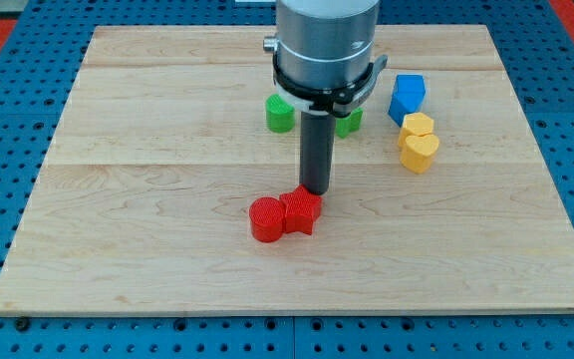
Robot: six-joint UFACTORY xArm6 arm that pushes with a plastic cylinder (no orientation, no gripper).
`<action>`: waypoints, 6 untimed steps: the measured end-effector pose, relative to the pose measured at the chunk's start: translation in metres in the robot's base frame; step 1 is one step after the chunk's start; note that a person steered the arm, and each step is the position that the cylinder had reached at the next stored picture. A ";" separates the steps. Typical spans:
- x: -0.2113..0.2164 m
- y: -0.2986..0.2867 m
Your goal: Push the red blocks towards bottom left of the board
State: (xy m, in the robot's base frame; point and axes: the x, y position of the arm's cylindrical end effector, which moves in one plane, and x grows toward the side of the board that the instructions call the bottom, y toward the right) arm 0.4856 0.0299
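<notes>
Observed on pale wooden board [118, 249], set on blue pegboard: two small red ridged plastic blocks, one round cylinder [265, 219] and one angular block [301, 211], touching side by side a little below board centre, well apart from the bottom-left corner. Round one sat on the left, angular one on the right.

No gripper fitted, so nothing to open or close; dark straight rod only. My tip [314, 191] rested just above the angular red block's upper right edge, touching or nearly so; contact could not be confirmed.

Elsewhere: two green blocks [280, 113] and [348, 122] near the rod's housing toward the top edge, second one partly hidden; blue block [407, 97] and two yellow blocks, one hexagonal and one heart-shaped, [419, 151] toward the right edge.

Handling, judged only: red blocks looked light, rigid, printed plastic, likely to slide easily on smooth wood. Round one apt to roll off line and slip sideways; pair likely to split if pushed off-centre. Best contact judged to be the upper-right flank of the angular block, pushing through both centres toward the bottom-left corner.
</notes>
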 end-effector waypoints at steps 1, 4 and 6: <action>0.001 0.074; 0.053 0.059; 0.033 0.016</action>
